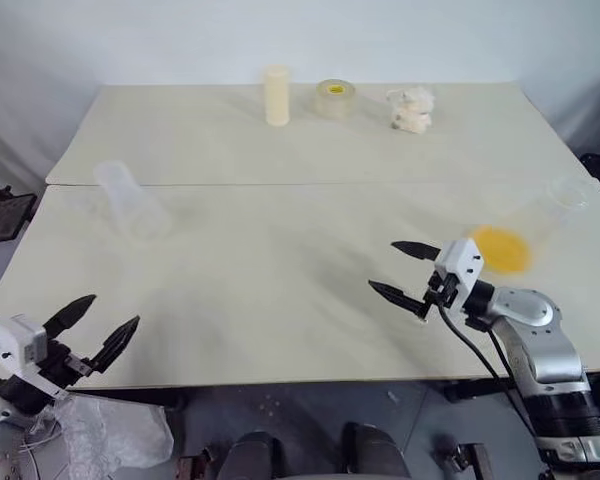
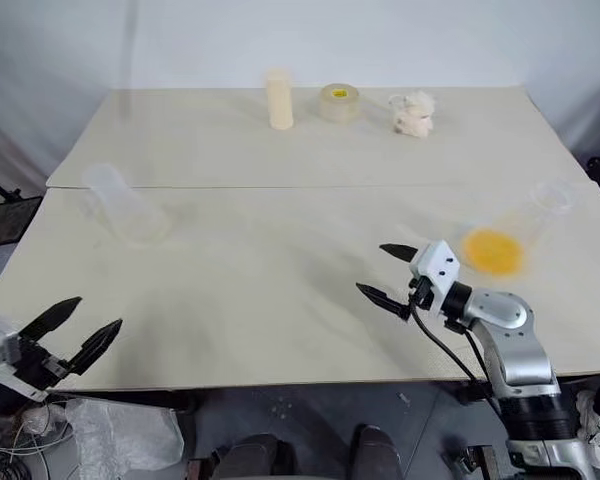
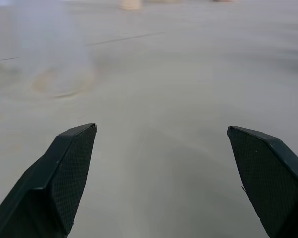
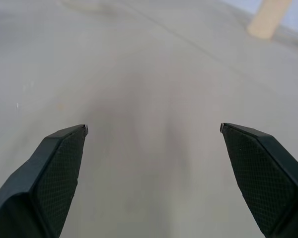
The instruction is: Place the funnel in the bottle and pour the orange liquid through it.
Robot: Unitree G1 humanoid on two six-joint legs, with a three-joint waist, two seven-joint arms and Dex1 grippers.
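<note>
The clear conical bottle (image 1: pixel 130 200) stands on the left part of the near table, empty. The orange liquid (image 1: pixel 501 250) glows as a bright patch in the bottom of a second clear flask (image 1: pixel 555 205) near the table's right edge. The funnel is in the bottle's mouth. My left gripper (image 1: pixel 110 312) hovers open and empty at the table's front left corner, well short of the bottle. My right gripper (image 1: pixel 383 266) is open and empty over the table, just left of the orange liquid and pointing away from it. The bottle (image 3: pixel 54 59) is a blur beyond my left fingers (image 3: pixel 69 173).
On the far table stand a cream opaque cylinder (image 1: pixel 277 95), a tape roll (image 1: pixel 334 98) and a crumpled whitish lump (image 1: pixel 411 110). A seam (image 1: pixel 280 184) runs between the two tables. The cream cylinder (image 4: pixel 268 17) also appears past my right fingers.
</note>
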